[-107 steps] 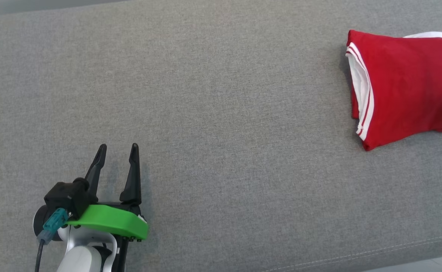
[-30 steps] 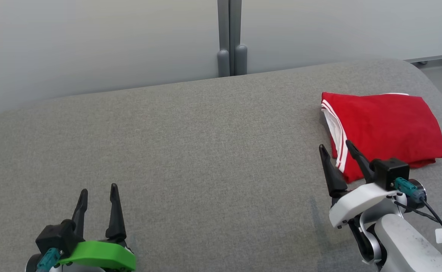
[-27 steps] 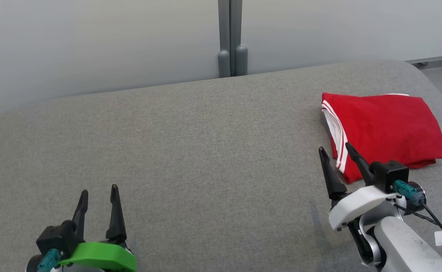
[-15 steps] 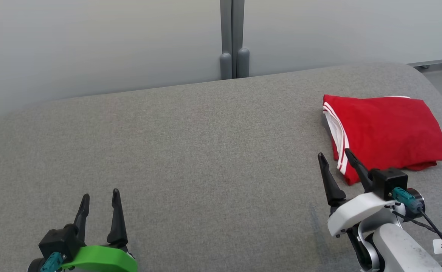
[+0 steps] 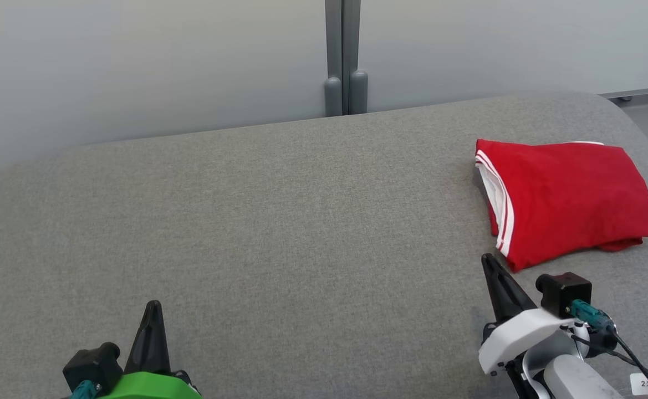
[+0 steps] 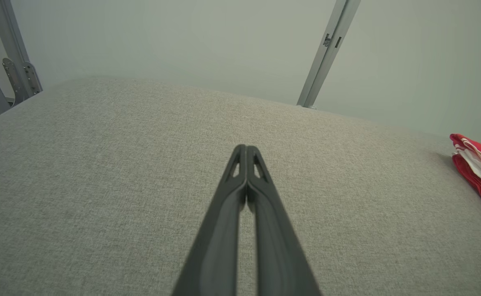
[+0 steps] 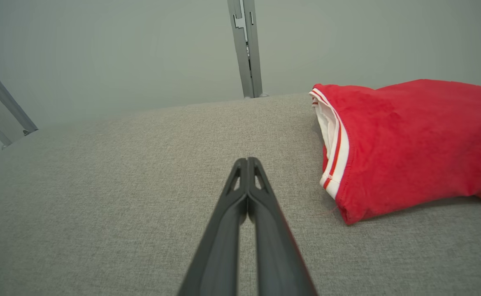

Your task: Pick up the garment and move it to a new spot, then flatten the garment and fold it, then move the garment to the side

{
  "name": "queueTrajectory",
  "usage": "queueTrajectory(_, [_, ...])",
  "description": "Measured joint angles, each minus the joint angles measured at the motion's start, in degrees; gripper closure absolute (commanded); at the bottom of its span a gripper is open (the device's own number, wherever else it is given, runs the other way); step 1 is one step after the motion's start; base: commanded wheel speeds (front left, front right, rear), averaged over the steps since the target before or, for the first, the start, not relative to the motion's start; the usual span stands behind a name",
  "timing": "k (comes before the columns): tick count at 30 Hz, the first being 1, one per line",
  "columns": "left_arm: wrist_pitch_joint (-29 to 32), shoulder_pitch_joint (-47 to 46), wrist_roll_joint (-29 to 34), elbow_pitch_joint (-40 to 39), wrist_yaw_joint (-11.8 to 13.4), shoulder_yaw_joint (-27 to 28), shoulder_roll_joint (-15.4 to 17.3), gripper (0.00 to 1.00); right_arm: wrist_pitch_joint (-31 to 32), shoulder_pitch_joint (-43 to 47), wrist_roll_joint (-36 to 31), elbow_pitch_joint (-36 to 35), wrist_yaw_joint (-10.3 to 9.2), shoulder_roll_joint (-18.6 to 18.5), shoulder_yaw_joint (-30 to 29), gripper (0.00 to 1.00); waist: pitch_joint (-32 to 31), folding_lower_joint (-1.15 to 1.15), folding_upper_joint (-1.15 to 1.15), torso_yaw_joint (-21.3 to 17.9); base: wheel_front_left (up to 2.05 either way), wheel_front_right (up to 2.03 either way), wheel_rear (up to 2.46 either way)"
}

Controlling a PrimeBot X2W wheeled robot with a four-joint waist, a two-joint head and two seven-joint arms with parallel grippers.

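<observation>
Grey cushion (image 5: 279,221) bears the folded red garment (image 5: 570,199) at its right.

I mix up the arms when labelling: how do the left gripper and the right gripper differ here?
The left gripper sits on a green mount, the right gripper on a white mount. The right gripper is near the corner of the folded red garment, not touching it; the left gripper is far from it across the grey cushion. Both are shut and hold nothing.
</observation>
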Motion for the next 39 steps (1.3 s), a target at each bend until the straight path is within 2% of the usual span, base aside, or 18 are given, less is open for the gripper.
queueTrajectory(15, [2.5, 0.0, -11.0, -0.1, -1.3, 0.9, 0.0, 1.00, 2.5, 0.0, 11.2, -0.8, 1.66, 0.7, -4.1, 1.00, 0.3, 0.00, 0.00, 0.8, 0.00, 0.00, 0.00])
queueTrajectory(39, [7.0, -1.6, -27.3, 0.9, -4.7, 3.9, 0.2, 1.00, 7.1, 0.0, 27.6, -1.2, 4.83, 2.5, -11.4, 1.00, 0.7, 0.00, 0.00, 1.9, 0.00, 0.00, 0.00])
